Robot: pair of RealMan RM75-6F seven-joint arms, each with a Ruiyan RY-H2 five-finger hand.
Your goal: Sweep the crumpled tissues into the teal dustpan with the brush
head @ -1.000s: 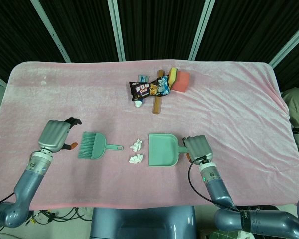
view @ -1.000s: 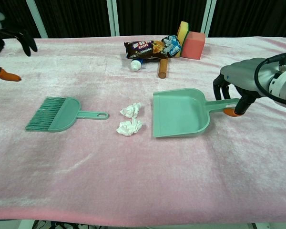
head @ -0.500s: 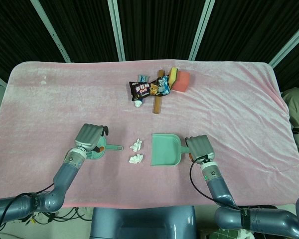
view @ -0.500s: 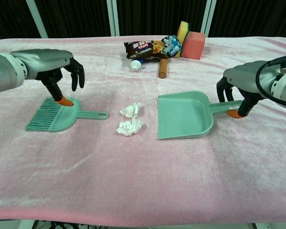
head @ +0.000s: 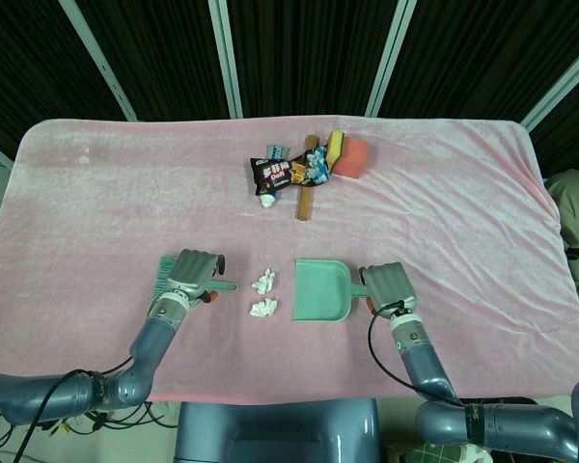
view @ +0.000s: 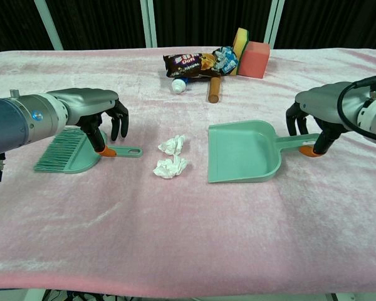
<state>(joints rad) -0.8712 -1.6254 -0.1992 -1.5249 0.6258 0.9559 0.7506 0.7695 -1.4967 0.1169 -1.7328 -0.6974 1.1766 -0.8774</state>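
Note:
The teal brush [view: 66,155] lies at the left, bristles pointing left, handle [view: 128,151] pointing right. My left hand [view: 91,110] hovers over the brush's neck with fingers curved down and apart; its orange thumb tip touches the handle base. In the head view the left hand [head: 193,275] covers most of the brush [head: 161,275]. Two crumpled tissues [view: 172,144] [view: 169,167] lie between the brush and the teal dustpan [view: 241,150]. My right hand [view: 319,106] grips the dustpan handle. The head view also shows the tissues [head: 263,295], dustpan [head: 318,289] and right hand [head: 386,285].
A pink cloth [head: 96,193] covers the table. At the back middle sit a dark snack bag [head: 289,172], a wooden rod [head: 305,203], a pink block [head: 353,156] with a yellow sponge [head: 335,145], and a small white tube [view: 178,85].
My left hand has travelled from the far left to over the brush's neck and lowered onto it. The dustpan slid slightly right in my right hand.

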